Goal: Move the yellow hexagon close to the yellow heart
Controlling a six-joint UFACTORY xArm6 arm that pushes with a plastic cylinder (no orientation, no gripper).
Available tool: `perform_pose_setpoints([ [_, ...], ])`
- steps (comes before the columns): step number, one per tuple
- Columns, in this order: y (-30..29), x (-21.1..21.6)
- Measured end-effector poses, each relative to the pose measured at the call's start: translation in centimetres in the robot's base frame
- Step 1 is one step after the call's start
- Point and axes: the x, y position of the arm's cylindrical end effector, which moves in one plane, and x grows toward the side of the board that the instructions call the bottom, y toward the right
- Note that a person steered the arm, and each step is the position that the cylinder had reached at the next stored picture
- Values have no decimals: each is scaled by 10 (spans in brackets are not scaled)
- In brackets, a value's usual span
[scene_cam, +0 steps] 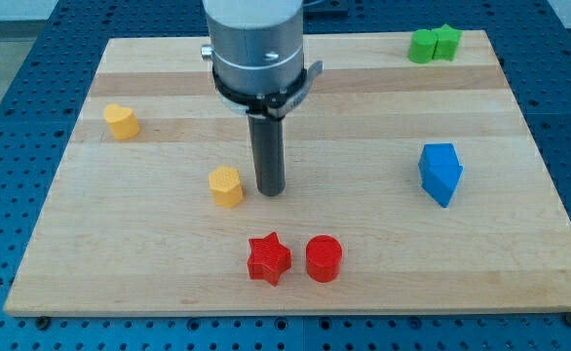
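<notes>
The yellow hexagon [226, 185] lies a little left of the board's middle. The yellow heart [122, 121] lies near the board's left edge, up and to the left of the hexagon, well apart from it. My tip [270, 191] rests on the board just to the right of the yellow hexagon, with a small gap between them. The rod hangs from the grey arm head [256, 49] at the view's top.
A red star [268, 258] and a red cylinder [323, 258] sit side by side near the bottom edge. A blue block [440, 173] lies at the right. Two green blocks [435, 44] touch each other at the top right corner of the wooden board [519, 263].
</notes>
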Motion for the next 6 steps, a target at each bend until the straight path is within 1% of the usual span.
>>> perform_pose_setpoints([
  [1, -18, 3],
  [3, -76, 1],
  [5, -105, -20],
  [6, -122, -18],
])
